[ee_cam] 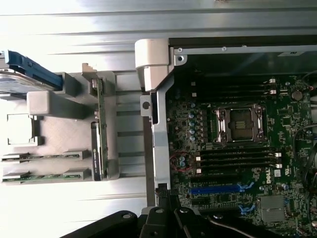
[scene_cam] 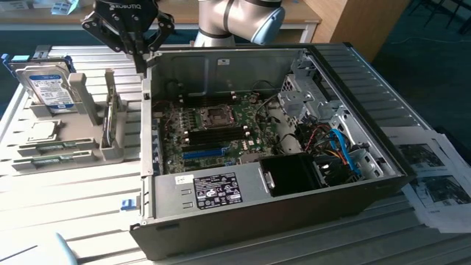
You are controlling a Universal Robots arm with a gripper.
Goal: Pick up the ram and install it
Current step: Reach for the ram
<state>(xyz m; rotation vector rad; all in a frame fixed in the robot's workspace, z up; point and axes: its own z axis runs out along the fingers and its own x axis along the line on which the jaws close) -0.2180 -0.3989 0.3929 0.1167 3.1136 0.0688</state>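
An expansion card (scene_cam: 108, 126) stands on its long edge in a slot of the grey holder (scene_cam: 81, 118), at the exterior view's left; from the wrist it is a thin green strip (ee_cam: 100, 129). Two green ram sticks (scene_cam: 52, 148) stand on their long edges at the holder's front (ee_cam: 42, 157). My gripper (scene_cam: 140, 51) hangs above the open computer case's back left corner, beyond the holder, shut with nothing between its fingers. Its dark body (ee_cam: 171, 220) shows over the case wall. The black memory slots (ee_cam: 233, 158) on the motherboard (scene_cam: 213, 130) are bare.
A silver hard drive (scene_cam: 48, 88) stands at the holder's back, and a square processor (scene_cam: 41, 131) lies in front of it. The open case (scene_cam: 353, 72) holds cables, a drive cage and a black fan shroud (scene_cam: 294, 171). Printed sheets (scene_cam: 434, 176) lie at the exterior view's right.
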